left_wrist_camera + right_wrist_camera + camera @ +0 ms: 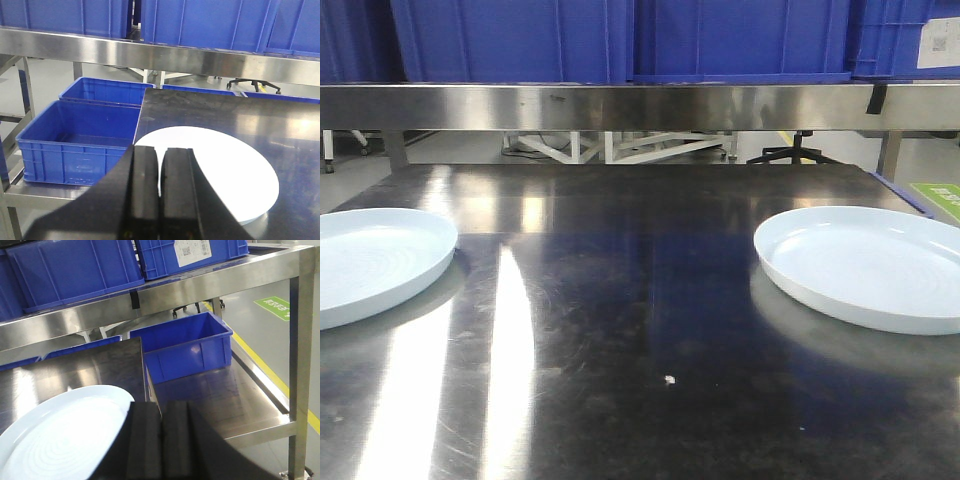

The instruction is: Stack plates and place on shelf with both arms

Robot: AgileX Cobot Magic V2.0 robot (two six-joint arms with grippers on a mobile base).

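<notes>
Two pale bluish-white plates lie apart on the dark steel tabletop: the left plate (375,260) at the left edge, the right plate (870,262) at the right. Neither arm shows in the front view. In the left wrist view my left gripper (160,155) is shut with nothing between its pads, hovering over the near rim of the left plate (225,172). My right gripper (161,410) is also shut and empty, at the near right rim of the right plate (65,435). The shelf rail (640,105) runs across above the table's back.
Blue crates (740,40) stand on the shelf. Left of the table, lower crates (75,140) sit on a lower level. A blue crate (185,347) and a steel post (300,365) stand right of the table. The dark tabletop (640,330) lies between the plates.
</notes>
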